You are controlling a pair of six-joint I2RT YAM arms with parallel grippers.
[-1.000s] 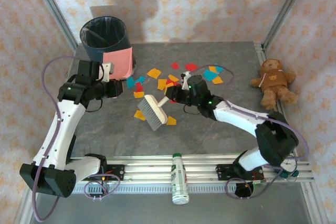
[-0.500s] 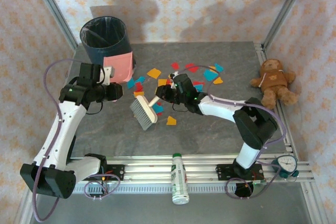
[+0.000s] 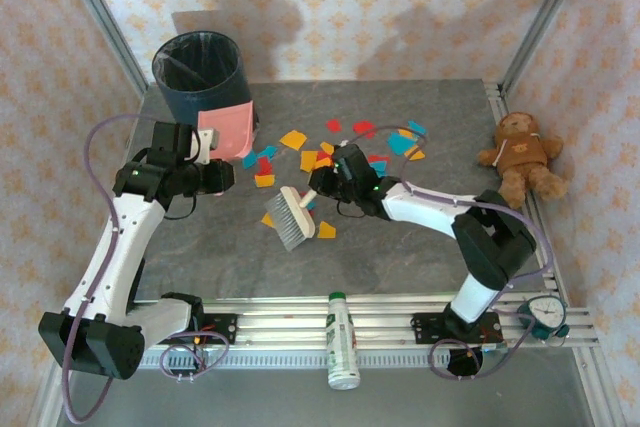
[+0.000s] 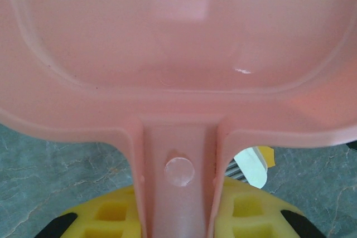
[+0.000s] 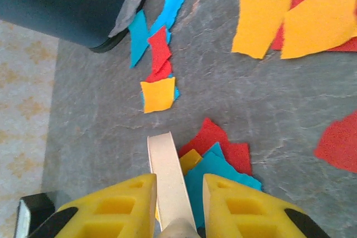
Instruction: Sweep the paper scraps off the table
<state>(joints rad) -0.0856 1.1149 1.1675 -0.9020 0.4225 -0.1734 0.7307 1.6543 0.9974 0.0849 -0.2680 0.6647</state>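
Paper scraps [image 3: 293, 138] in red, orange, yellow and blue lie scattered over the middle of the table [image 3: 400, 237]. My right gripper [image 3: 325, 185] is shut on the white handle of a hand brush [image 3: 290, 217]. The brush's bristles rest on the table among the left-hand scraps. In the right wrist view the handle [image 5: 167, 174] runs between my yellow fingers [image 5: 111, 210], above a yellow scrap [image 5: 158, 94] and a blue one [image 5: 220, 165]. My left gripper [image 3: 205, 172] is shut on the handle of a pink dustpan [image 3: 226, 125], which stands beside the bin. The dustpan [image 4: 178, 54] looks bare inside.
A dark blue round bin [image 3: 200, 72] stands at the table's back left corner, its wall [image 5: 67, 4] close to the nearest scraps. A teddy bear [image 3: 520, 152] sits off the right edge. A bottle [image 3: 342, 342] lies across the front rail.
The right arm swung the brush left toward the dustpan, then eased back a little, its elbow folding in. The left arm and dustpan sank slightly.
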